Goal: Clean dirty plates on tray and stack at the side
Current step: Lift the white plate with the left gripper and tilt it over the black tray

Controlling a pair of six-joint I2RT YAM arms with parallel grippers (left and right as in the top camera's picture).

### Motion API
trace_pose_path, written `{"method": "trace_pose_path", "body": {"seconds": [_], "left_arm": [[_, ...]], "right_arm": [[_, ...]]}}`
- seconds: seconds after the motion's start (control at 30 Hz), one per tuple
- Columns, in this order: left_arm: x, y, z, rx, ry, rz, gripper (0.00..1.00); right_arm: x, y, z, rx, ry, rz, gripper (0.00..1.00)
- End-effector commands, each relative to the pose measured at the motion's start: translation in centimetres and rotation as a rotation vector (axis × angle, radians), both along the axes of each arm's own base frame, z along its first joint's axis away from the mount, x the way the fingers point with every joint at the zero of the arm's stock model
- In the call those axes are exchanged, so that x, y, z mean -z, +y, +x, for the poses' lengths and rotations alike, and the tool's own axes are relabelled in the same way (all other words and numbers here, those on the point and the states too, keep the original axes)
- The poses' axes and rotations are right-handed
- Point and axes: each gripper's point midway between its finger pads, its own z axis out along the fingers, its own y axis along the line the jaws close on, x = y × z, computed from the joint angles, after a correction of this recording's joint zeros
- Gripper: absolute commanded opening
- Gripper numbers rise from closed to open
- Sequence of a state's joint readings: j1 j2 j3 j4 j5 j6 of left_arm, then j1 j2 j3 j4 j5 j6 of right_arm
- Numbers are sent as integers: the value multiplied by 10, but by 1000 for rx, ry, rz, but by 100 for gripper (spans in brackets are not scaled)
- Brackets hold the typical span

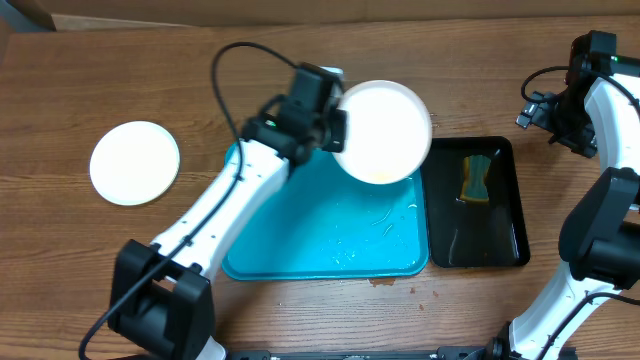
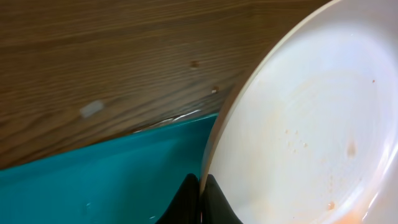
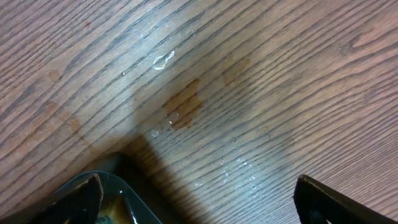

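My left gripper (image 1: 337, 128) is shut on the rim of a white plate (image 1: 383, 130) and holds it tilted above the turquoise tray (image 1: 300, 240). In the left wrist view the fingers (image 2: 200, 199) pinch the plate's edge; the plate (image 2: 311, 124) shows orange-brown smears and specks. The tray (image 2: 93, 180) lies below it. A second white plate (image 1: 134, 162) lies flat on the table at the left. My right gripper (image 3: 199, 199) is open and empty over bare wood beside the black tray's corner; it sits at the far right in the overhead view (image 1: 560, 120). A third plate is not in view.
A narrow glossy black tray (image 1: 500, 230) lies right of the turquoise tray, with a yellow-green sponge (image 1: 477, 178) in it. Wet streaks and crumbs lie on the turquoise tray floor. A brown stain (image 3: 183, 106) and water drops mark the wood.
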State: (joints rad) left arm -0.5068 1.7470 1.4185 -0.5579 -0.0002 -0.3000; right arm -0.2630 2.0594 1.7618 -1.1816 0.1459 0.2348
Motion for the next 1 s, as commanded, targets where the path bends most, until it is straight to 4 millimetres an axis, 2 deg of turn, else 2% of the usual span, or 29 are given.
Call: {"method": "trace_pose_path", "body": {"seconds": [0.0,0.27,0.57,0.83,0.97], "left_arm": [[-17,-29,-2,13,-82,8,4],[-36,-91,-34,75,-257,95,4],[-65,-138,-68,196,-490,238,4],[-72,-162,-75,286,-637,376,4],[-73,-170,-76,324,-717,506,4]], "right_arm": [[-20,-3,5,3,-51,-21,100],[-20,-3,5,3,-51,-21,100],[-20,-3,5,3,-51,-21,100],[-20,-3,5,3,-51,-21,100],[-20,-3,5,3,-51,-21,100]]}}
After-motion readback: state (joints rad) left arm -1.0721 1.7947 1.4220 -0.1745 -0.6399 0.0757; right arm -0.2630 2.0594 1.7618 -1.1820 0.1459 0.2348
